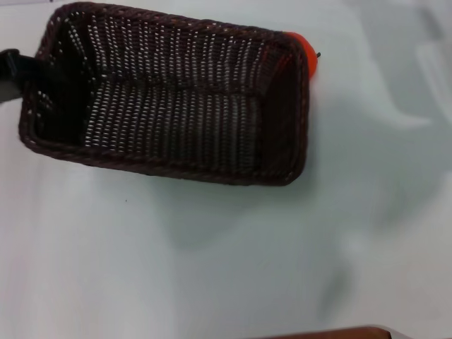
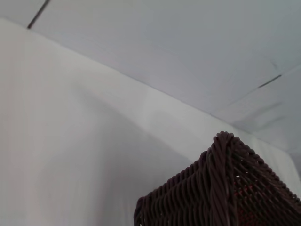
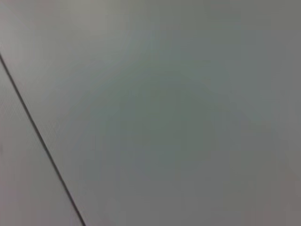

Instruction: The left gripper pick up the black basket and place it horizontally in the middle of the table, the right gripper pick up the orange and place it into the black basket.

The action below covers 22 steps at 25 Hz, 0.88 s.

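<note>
- Gripping at the left short end of the black basket point(image 1: 169, 99), the left gripper point(image 1: 10, 70) shows only as a dark arm end at the head view's left edge; whether its fingers are closed on the rim cannot be told.
- The basket lies with its long side running left to right on the upper part of the table point(image 1: 212, 268), and it looks large and close to the camera, so it may be raised rather than resting.
- The step in hand appears to be the basket's placement: the next move calls for setting it level in the middle of the table and letting go.
- The orange point(image 1: 302, 49) peeks out behind the basket's far right corner, outside it and well apart from the left gripper.
- The left wrist view shows only a braided basket corner against the table.
- The right gripper is out of sight; its wrist view shows only a plain pale surface crossed by a dark line.
</note>
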{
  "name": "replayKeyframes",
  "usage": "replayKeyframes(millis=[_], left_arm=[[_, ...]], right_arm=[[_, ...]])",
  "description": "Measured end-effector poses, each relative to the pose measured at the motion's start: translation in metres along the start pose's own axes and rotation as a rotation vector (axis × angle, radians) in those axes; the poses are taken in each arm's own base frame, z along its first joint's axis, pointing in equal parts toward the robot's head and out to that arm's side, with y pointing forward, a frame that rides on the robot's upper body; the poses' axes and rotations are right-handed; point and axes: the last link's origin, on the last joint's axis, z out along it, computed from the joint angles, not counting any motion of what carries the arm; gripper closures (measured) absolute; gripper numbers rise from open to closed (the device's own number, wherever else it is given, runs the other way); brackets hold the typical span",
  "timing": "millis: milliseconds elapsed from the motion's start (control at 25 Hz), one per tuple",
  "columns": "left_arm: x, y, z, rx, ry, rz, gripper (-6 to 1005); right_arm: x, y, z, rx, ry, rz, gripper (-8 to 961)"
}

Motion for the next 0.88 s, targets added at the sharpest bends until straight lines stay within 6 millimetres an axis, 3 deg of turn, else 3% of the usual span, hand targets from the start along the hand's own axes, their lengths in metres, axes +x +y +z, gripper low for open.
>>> replayKeyframes(millis=[520, 880], left_arm=[[-0.019, -0.010, 0.019, -0.046, 0.027, -0.097, 716], [-0.030, -0.009, 0.019, -0.060, -0.025, -0.113, 650]], right_arm=[[0.000, 0.000, 0.005, -0.008, -0.010, -0.005, 28], [0.000, 0.000, 0.005, -0.009, -0.009, -0.005, 28]])
